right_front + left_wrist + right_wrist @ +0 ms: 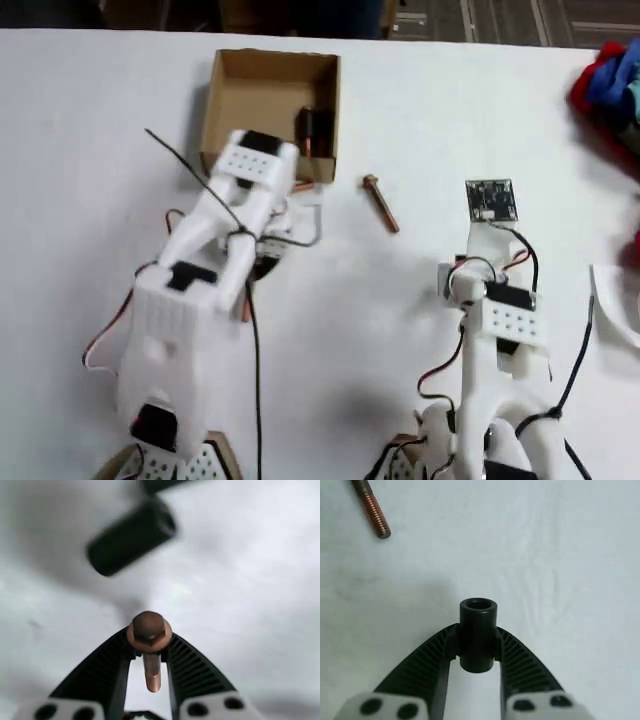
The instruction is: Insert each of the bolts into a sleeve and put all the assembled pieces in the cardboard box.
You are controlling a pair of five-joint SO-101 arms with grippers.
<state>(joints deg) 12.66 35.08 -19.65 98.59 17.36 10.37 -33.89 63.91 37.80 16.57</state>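
My left gripper point(149, 642) is shut on a copper bolt point(149, 630), whose hex head points away from the wrist. A black sleeve point(132, 535) lies on the white table just beyond it. From above, this gripper point(298, 195) sits at the front right corner of the cardboard box point(225, 95). The box holds a dark assembled piece point(315, 130). My right gripper point(478, 640) is shut on another black sleeve point(478, 630), its open bore facing outward. A loose bolt point(381, 203) lies between the two arms, and its threaded end point(372, 507) appears in the right wrist view.
A pile of red and blue cloth point(610, 80) lies at the table's far right, with a white curved object point(615, 300) nearer along the right edge. Black and red cables point(255, 340) trail from both arms. The right arm's camera board point(490, 200) overhangs its gripper.
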